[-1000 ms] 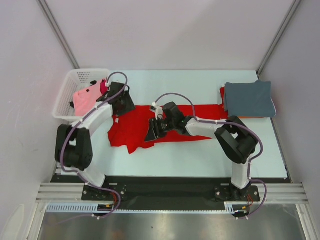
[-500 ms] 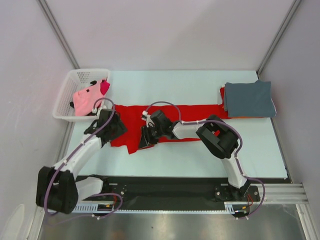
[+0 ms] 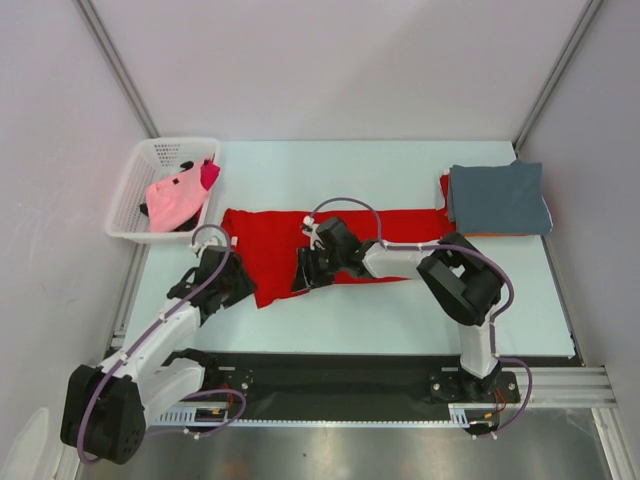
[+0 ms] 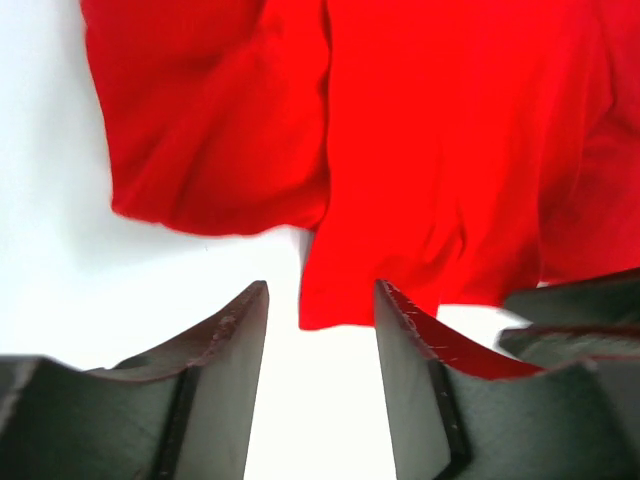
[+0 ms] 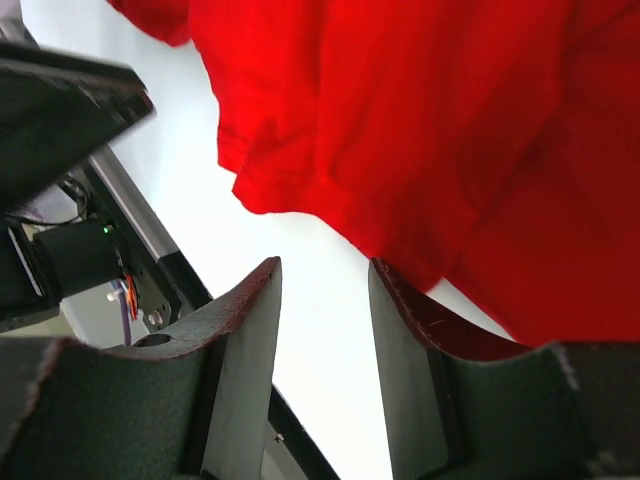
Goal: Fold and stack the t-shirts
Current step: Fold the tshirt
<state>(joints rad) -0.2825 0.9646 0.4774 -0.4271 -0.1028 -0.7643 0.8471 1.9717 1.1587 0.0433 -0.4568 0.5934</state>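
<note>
A plain bright red t-shirt [image 3: 270, 240] lies spread flat across the middle of the table. My left gripper [image 3: 238, 287] is open and empty just off the shirt's near left corner, which shows ahead of the jaws in the left wrist view [image 4: 430, 150]. My right gripper [image 3: 303, 279] is open and empty at the shirt's near hem, with red cloth [image 5: 450, 120] beside its fingers. A folded grey-blue t-shirt [image 3: 497, 198] lies at the back right on top of a red and orange pile, of which only the edges show. Pink [image 3: 172, 200] and magenta [image 3: 209, 175] shirts lie in the basket.
The white lattice basket [image 3: 130, 195] stands at the back left corner of the table. The black rail [image 3: 330, 365] runs along the near edge, just in front of both grippers. Grey walls close in the back and both sides.
My left arm has drawn back from beside the basket to the shirt's near left corner. The red shirt's left side now lies straighter. My right gripper has stayed near the hem.
</note>
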